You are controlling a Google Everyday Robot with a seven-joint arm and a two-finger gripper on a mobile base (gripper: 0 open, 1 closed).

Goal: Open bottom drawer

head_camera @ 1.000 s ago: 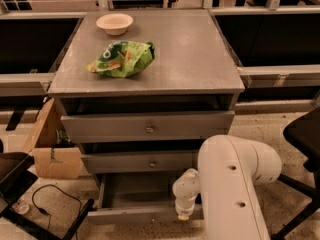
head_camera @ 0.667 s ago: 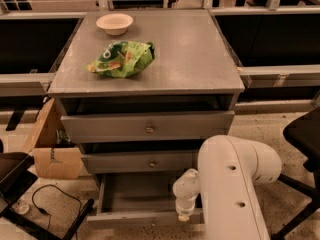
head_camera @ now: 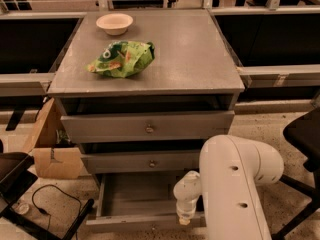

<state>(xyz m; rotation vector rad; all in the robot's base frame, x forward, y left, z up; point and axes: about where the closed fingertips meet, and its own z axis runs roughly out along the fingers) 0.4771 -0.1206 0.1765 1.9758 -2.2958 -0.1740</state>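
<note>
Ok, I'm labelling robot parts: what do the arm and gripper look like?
The arm is glossy white: a fat rounded link with two small dark holes, then a slimmer rounded wrist. No cables or lettering show. The gripper, low at the bottom drawer's front edge, shows only as a small pale yellowish tip.

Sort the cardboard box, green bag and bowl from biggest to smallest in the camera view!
1. cardboard box
2. green bag
3. bowl, though it sits farthest back.
The gripper hangs over the bottom drawer's front edge.
</note>
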